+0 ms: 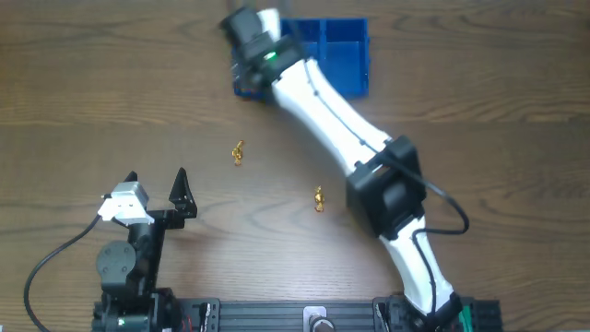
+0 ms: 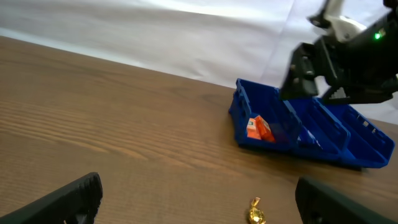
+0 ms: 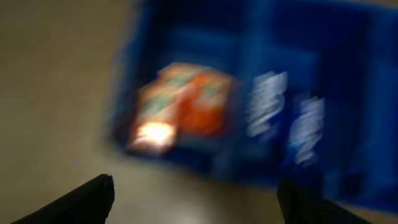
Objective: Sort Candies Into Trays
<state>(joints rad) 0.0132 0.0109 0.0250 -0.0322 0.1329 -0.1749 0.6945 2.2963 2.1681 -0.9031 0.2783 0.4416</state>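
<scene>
We see the blue tray (image 1: 343,53) at about twelve o'clock on the wooden table (image 1: 92,92), split by walls into several compartments. Its end compartment, on the tray's nine o'clock side, holds orange-wrapped candies (image 3: 186,102), glossy and lying in a small pile. The next compartment holds blue-and-white wrapped pieces (image 3: 267,102), though blur keeps us from counting them.

Two small gold-wrapped candies lie loose on the wood near the table's middle, well apart from the tray. One gold candy (image 1: 239,152) lies at about ten o'clock from the other gold candy (image 1: 319,198). Both look crinkled and shiny, with twisted ends.

The right gripper (image 3: 196,199) hangs above the tray's orange end, its claw spread wide. The left gripper (image 1: 157,189) sits at about eight o'clock on the table, its claw spread as well, with the first gold candy lying at about two o'clock from it.
</scene>
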